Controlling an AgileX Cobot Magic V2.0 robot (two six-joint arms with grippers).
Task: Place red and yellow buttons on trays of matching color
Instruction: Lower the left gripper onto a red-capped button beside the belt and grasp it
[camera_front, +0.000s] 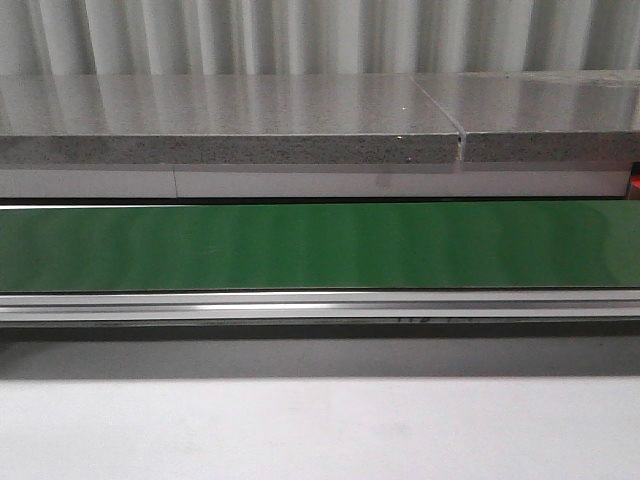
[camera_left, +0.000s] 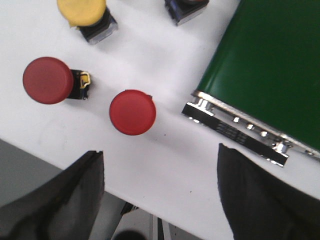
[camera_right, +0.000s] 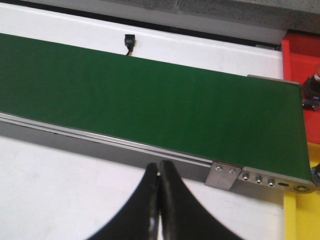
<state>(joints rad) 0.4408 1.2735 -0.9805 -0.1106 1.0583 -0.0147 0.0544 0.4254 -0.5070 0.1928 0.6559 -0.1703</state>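
In the left wrist view two red buttons lie on the white table: one upright (camera_left: 132, 112), one on its side with its black base showing (camera_left: 48, 80). A yellow button (camera_left: 82, 11) and part of another button base (camera_left: 184, 7) sit beyond them. My left gripper (camera_left: 160, 162) hangs open above the table, close to the upright red button, nothing between its fingers. My right gripper (camera_right: 159, 172) is shut and empty, near the conveyor's metal rail. A red tray (camera_right: 301, 57) and a yellow tray (camera_right: 302, 217) show at the belt's end. Neither gripper shows in the front view.
A green conveyor belt (camera_front: 320, 245) runs across the table, with a metal rail (camera_front: 320, 305) along its near side. Behind it lies a grey stone ledge (camera_front: 230, 125). The belt's end bracket (camera_left: 235, 132) is close to the left gripper. A dark button base (camera_right: 311, 92) sits on the red tray.
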